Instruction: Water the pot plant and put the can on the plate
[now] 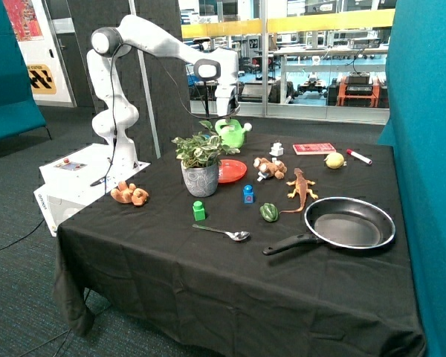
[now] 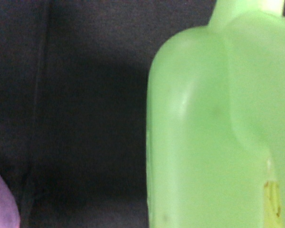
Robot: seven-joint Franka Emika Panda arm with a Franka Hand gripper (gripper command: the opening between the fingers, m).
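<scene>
Wrist view is half filled by the can (image 2: 213, 128), so close that the gripper (image 1: 228, 114) sits right at its top, though whether the fingers are clamped on the handle or apart I cannot tell. Seen from outside, the can stands behind the pot plant (image 1: 201, 160), beyond the plate (image 1: 231, 171), upright with its spout pointing away from the plant, probably because a level can is easier to carry over. Watering and the plate placing both look undone.
</scene>
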